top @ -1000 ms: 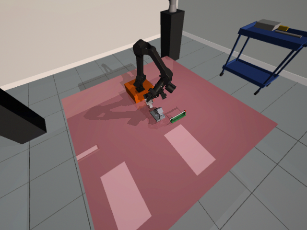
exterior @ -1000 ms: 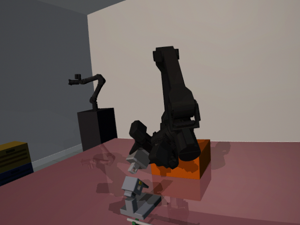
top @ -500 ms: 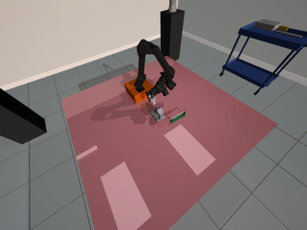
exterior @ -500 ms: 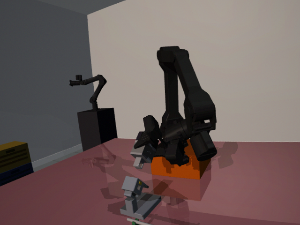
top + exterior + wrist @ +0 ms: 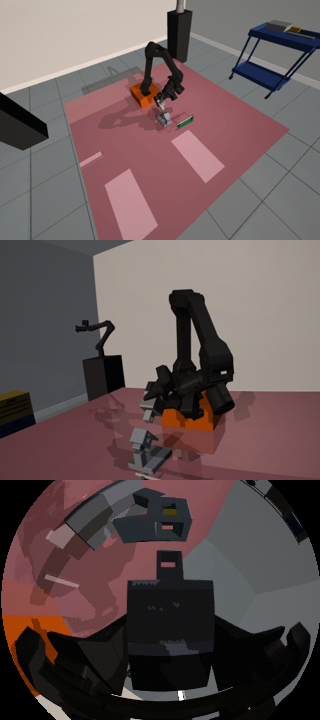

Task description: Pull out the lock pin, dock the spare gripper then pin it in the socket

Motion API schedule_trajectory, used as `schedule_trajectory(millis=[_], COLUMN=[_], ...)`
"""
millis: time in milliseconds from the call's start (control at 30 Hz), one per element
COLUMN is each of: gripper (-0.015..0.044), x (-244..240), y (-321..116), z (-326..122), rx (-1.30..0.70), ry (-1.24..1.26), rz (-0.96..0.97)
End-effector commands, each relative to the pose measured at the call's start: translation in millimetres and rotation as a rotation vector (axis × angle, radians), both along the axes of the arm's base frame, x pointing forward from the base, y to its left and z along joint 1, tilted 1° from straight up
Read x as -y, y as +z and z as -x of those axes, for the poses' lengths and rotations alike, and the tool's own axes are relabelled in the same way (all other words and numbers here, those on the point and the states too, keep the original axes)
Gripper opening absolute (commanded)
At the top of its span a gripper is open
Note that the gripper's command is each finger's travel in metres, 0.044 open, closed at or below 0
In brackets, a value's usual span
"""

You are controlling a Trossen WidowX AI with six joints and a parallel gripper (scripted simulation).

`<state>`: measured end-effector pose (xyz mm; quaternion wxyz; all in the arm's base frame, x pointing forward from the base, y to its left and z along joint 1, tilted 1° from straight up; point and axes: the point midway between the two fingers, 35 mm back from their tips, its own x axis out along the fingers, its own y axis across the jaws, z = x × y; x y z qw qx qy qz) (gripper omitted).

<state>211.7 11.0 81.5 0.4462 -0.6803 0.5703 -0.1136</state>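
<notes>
My gripper [image 5: 159, 98] [image 5: 158, 397] [image 5: 168, 613] is shut on the spare gripper [image 5: 161, 103] [image 5: 150, 404] [image 5: 170, 607], a grey block. Its spigot [image 5: 148, 416] [image 5: 170, 571], with a cross hole, points down toward the mount. The mount's tilted grey socket [image 5: 165, 115] [image 5: 139, 436] [image 5: 145, 530] stands on its base plate [image 5: 161, 120] [image 5: 162, 455]. The spigot is outside the socket, with a gap between them. A small yellow patch shows at the socket's side window. The pale lock pin [image 5: 185, 120] [image 5: 152, 477] lies along the green rack [image 5: 186, 123], its red end at the left in the top view.
The arm stands on an orange block [image 5: 137, 96] [image 5: 187, 420] behind the mount. The green rack is close beside the mount, with thin lines near it on the reddish mat [image 5: 144, 152]. A blue cart [image 5: 261, 74] and dark pedestals [image 5: 178, 36] stand away from the arm.
</notes>
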Motion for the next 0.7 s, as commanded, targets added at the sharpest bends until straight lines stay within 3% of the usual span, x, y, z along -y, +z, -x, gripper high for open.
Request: schedule_trajectory(millis=[0,667], gripper=[0.0000,0.0000], x=[-1.2,0.4], y=[-0.3,-16.9], z=[-5.4,-23.3], rx=[0.006,0.007], ry=[0.012,0.012], rz=[0.004,0.003])
